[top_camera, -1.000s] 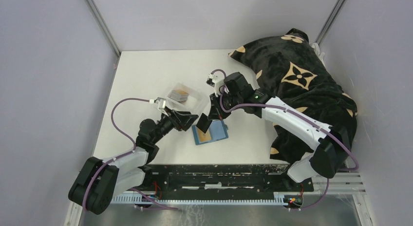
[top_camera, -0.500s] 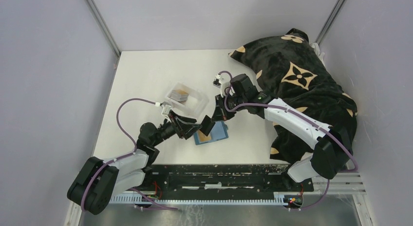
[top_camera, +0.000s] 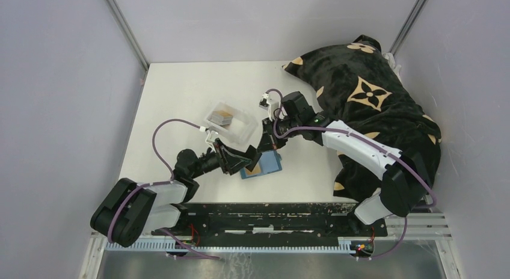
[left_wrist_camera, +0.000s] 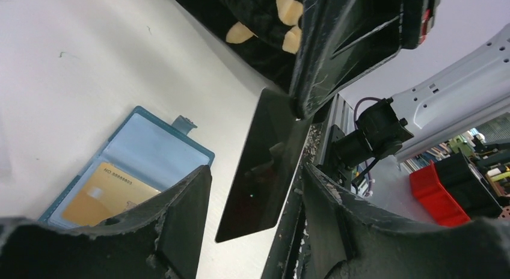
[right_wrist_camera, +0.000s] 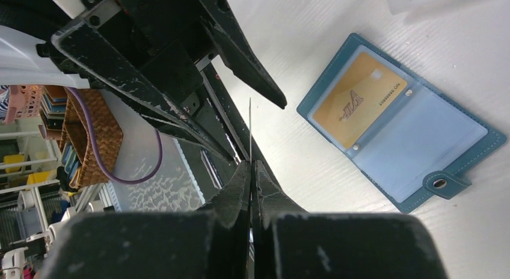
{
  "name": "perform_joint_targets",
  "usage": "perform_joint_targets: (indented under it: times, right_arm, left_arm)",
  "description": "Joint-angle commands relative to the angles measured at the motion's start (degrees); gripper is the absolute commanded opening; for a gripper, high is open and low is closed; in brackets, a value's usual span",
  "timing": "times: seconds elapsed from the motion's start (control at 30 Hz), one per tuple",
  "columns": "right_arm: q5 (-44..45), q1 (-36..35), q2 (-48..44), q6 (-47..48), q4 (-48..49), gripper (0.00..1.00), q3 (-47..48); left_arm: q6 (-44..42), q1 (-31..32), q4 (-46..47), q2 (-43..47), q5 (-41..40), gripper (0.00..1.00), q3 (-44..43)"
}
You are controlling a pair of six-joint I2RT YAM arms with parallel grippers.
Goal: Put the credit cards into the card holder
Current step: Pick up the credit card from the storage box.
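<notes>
The card holder (top_camera: 264,165) lies open on the table, a teal wallet with a gold credit card (right_wrist_camera: 359,102) in one clear pocket. My right gripper (top_camera: 262,148) is shut on a dark credit card (left_wrist_camera: 264,165) and holds it on edge up above the left part of the card holder (right_wrist_camera: 400,130). In the right wrist view that dark card (right_wrist_camera: 250,131) shows edge-on ahead of the right gripper (right_wrist_camera: 251,171). My left gripper (left_wrist_camera: 255,225) is open, its fingers (left_wrist_camera: 180,219) standing either side of the card's free end without touching it. More cards (top_camera: 221,117) lie in a clear tray (top_camera: 239,127).
A black cushion with tan flower prints (top_camera: 367,92) fills the back right of the table. The clear tray stands just behind the left gripper (top_camera: 239,159). Grey walls enclose the table on three sides, and a metal rail runs along the near edge.
My left arm has reached rightward until its fingers straddle the dark card, and its jaws have narrowed a little. The right gripper has kept its hold with little shift.
</notes>
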State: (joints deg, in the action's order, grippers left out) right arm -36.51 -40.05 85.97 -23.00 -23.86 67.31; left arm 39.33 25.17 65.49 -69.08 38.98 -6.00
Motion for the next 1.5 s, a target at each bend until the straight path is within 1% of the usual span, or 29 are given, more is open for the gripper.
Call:
perform_joint_targets:
  times: [0.0, 0.07, 0.17, 0.33, 0.37, 0.43, 0.6, 0.7, 0.73, 0.83, 0.9, 1.0, 1.13, 1.23, 1.37, 1.47]
  right_arm:
    - [-2.5, 0.2, 2.3, 0.1, 1.7, 0.01, 1.2]
    - [-2.6, 0.3, 3.1, 0.1, 2.0, 0.01, 1.2]
    - [-2.8, 0.5, 3.9, -0.4, 3.0, 0.01, 1.2]
    - [-3.3, 1.2, 4.4, -1.1, 4.2, 0.01, 1.3]
    - [-3.4, 1.3, 4.5, -1.2, 4.3, 0.01, 1.3]
    - [-3.7, 1.6, 4.6, -1.4, 4.8, 0.01, 1.4]
    - [-4.0, 1.8, 4.5, -1.1, 4.9, 0.01, 2.2]
    - [-3.6, 1.9, 4.3, -0.9, 5.0, 0.01, 2.3]
    - [-3.0, 2.0, 4.3, -0.9, 4.6, 0.03, 2.3]
    - [-1.0, 2.4, 3.9, -0.6, 4.2, 0.18, 2.3]
    - [0.8, 2.8, 3.2, -1.0, 4.5, 0.30, 1.8]
    - [3.8, 3.3, 2.1, -0.8, 4.6, 0.37, 1.3]
    - [9.1, 3.5, 0.3, -1.0, 5.0, 0.41, 0.2]
    - [13.2, 3.9, -0.4, -1.3, 5.0, 0.41, -0.3]
    - [18.4, 4.2, 0.2, -2.8, 5.5, 0.41, -1.4]
    - [21.6, 4.3, 1.6, -4.1, 6.3, 0.39, -2.5]
  left_arm:
    - [-0.6, 0.3, 7.4, -1.8, 4.2, 0.62, -2.0]
    - [-0.6, 0.3, 7.5, -2.1, 4.6, 0.54, -2.1]
    - [-0.6, 0.3, 7.6, -2.3, 4.9, 0.39, -2.1]
    - [-0.3, 0.6, 8.0, -3.4, 5.5, 0.24, -2.4]
    - [-0.2, 0.6, 8.1, -3.7, 5.7, 0.19, -2.5]
    - [0.1, 0.7, 8.2, -4.3, 5.8, 0.04, -2.7]
    - [1.5, 0.9, 9.5, -6.2, 5.7, 0.03, -3.0]
    - [2.2, 1.8, 10.1, -6.8, 3.7, 0.03, -2.6]
    - [2.1, 2.3, 9.7, -6.7, 1.8, 0.03, -2.3]
    - [1.9, 3.5, 7.8, -6.2, -3.7, 0.03, -1.2]
    - [2.2, 4.3, 5.8, -5.7, -8.6, 0.03, -0.8]
    - [3.6, 6.2, 2.6, -4.9, -16.8, 0.03, -0.5]
    - [5.9, 10.3, -1.3, -4.1, -27.2, 0.03, -1.2]
    - [7.9, 14.1, -4.9, -3.1, -36.1, 0.03, -1.8]
    - [15.2, 18.5, -8.2, -3.0, -47.9, 0.03, -1.6]
    - [20.9, 21.0, -9.1, -3.8, -56.4, 0.03, -0.5]
